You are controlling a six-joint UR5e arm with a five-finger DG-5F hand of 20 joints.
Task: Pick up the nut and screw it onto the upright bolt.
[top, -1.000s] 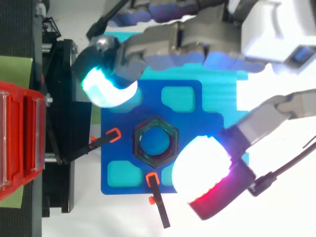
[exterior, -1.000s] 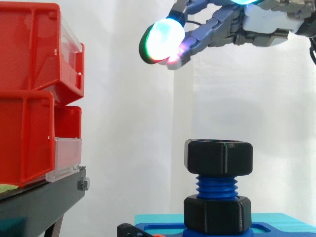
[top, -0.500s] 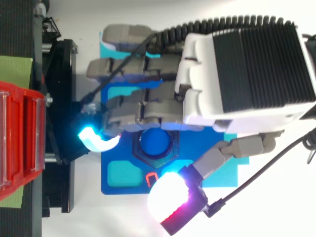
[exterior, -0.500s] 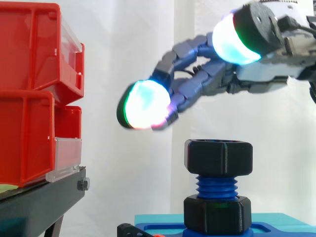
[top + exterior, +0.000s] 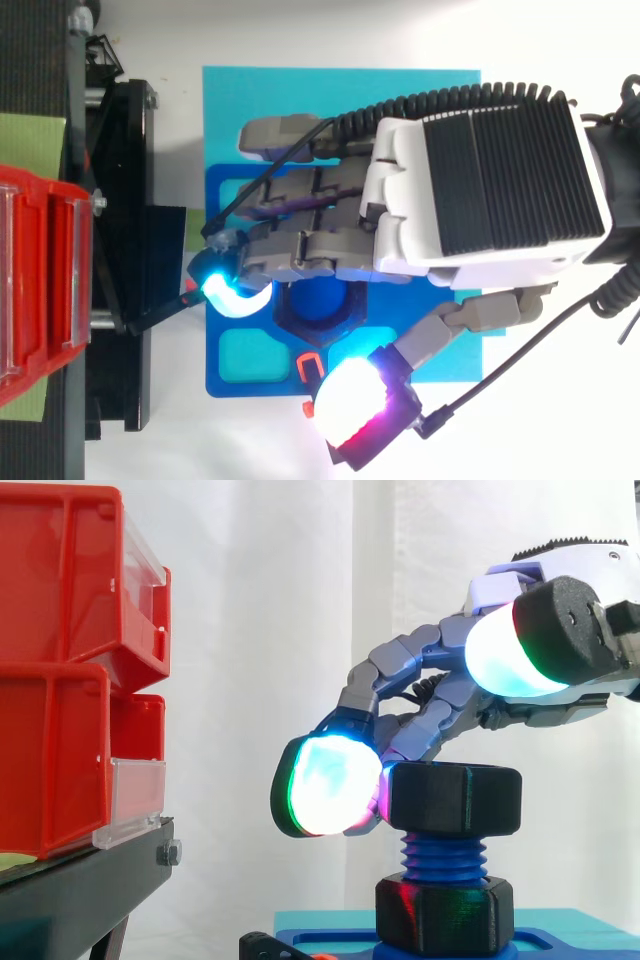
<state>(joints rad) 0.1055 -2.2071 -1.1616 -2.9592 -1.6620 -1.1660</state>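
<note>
The nut [image 5: 455,798], black and six-sided, sits at the top of the upright blue bolt [image 5: 443,853], with a few turns of thread bare below it. A second black nut [image 5: 445,915] sits at the bolt's foot, on a blue plate [image 5: 260,385] that lies on a light blue mat [image 5: 340,85].

The hand [image 5: 470,180] comes in from the right of the bolt in the side view and hangs over the bolt's top. Its fingers [image 5: 325,785] are bent and reach down past the upper nut on the side facing the bins. One glowing pad there sits level with the nut and just beside its face; whether it touches cannot be told. From above, the fingers lie close together along one side of the bolt, and the round blue top of the bolt [image 5: 318,300] shows just past them. The thumb [image 5: 352,408] is spread wide to the other side of the bolt; in the side view its pad [image 5: 505,660] is above the nut and apart from it. So the fingers and thumb stand on either side of the nut without pinching it.

Well to the left of the bolt in the side view, two red bins [image 5: 60,680] are stacked on a black stand [image 5: 90,890]. A white curtain [image 5: 260,630] hangs behind the bolt.
</note>
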